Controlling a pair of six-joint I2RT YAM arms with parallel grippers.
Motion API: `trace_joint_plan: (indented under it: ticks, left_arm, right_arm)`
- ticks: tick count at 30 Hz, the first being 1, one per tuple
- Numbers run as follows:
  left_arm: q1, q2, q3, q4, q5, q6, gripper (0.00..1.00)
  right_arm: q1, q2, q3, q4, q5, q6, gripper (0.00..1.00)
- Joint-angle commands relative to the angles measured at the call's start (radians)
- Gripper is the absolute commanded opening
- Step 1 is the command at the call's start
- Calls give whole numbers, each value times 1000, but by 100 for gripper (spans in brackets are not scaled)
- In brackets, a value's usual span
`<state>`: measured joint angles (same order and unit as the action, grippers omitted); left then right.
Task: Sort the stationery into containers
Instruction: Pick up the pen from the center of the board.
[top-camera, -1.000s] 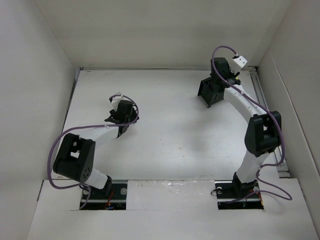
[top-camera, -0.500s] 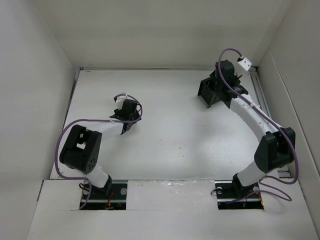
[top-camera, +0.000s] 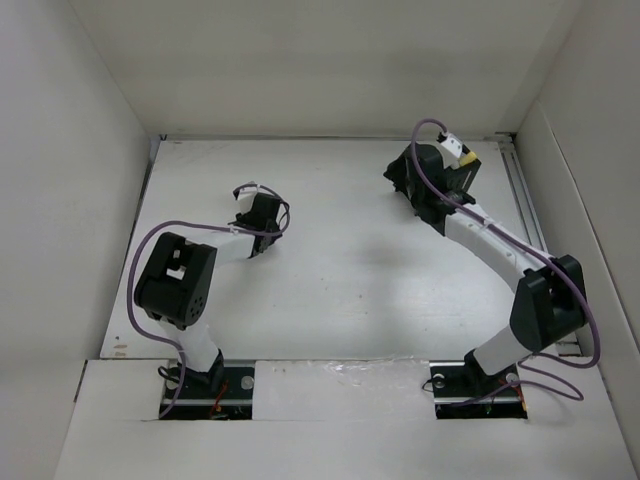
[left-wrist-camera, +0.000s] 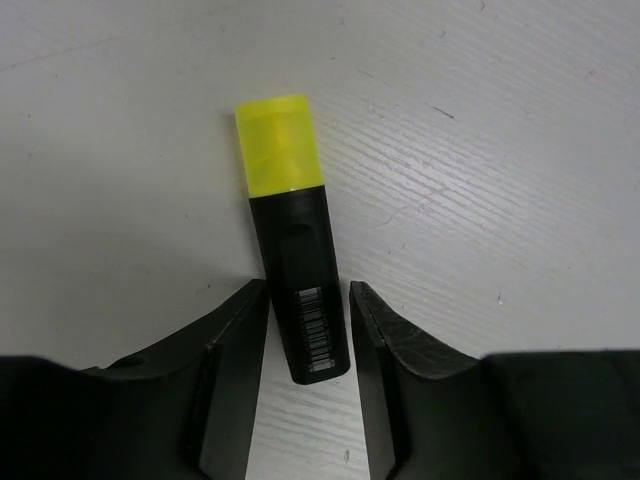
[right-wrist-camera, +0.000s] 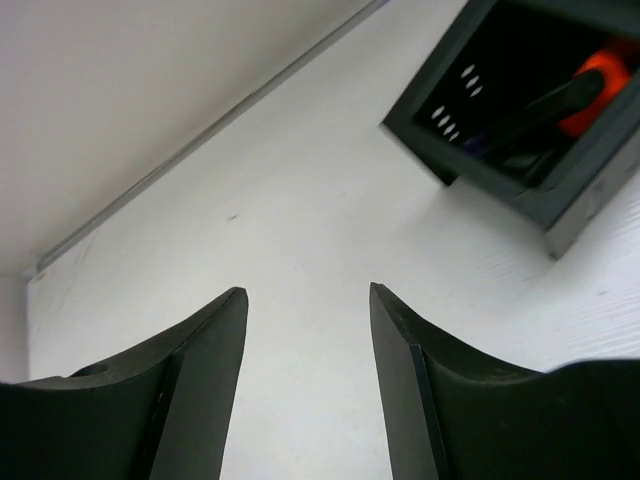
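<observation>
The left wrist camera looks down at a slant at a yellow highlighter (left-wrist-camera: 295, 265). It has a black body and lies flat on the white table (left-wrist-camera: 500, 150). Its yellow cap points away from the left gripper (left-wrist-camera: 308, 297). The back end of the body, with a little barcode on it, sits between the two black fingers (left-wrist-camera: 235, 370). The fingers are very close on both sides. I cannot tell if they are squeezing it or only just beside it.

From the top camera that highlighter is hidden under the gripper. That view shows where it is: on the left part of the table, about halfway back.

The right wrist camera shows the right gripper (right-wrist-camera: 305, 290) with its fingers spread apart and nothing between them, only bare table. Up and to the right of it is the black organiser (right-wrist-camera: 480, 178). An orange highlighter (right-wrist-camera: 600, 85) leans inside it, and something dark lies across part of the orange.

From the top, the organiser is near the far right corner. The right arm (top-camera: 490, 235) reaches over it and covers most of it, so the box is hard to tell from the black gripper. Purple cables (top-camera: 150, 240) loop along both arms. White walls (top-camera: 60, 150) stand around the table.
</observation>
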<state>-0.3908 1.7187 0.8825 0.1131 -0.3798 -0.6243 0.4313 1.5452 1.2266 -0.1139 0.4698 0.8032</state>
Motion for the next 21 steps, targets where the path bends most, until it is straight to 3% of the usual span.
trace_joint_plan:
  ticks: [1, 6, 12, 21]
  left_arm:
    - [0, 7, 38, -32, -13, 5, 34]
    - [0, -4, 15, -23, 7, 5, 27]
    - [0, -28, -7, -32, 31, 24, 0]
    - [0, -237, -82, 85, 271, 113, 0]
  right_arm:
    - [37, 6, -6, 80, -63, 33, 58]
    - [37, 15, -15, 80, -111, 33, 71]
    - [37, 4, -24, 80, -209, 15, 92]
    - [37, 76, -6, 124, -541, -16, 96]
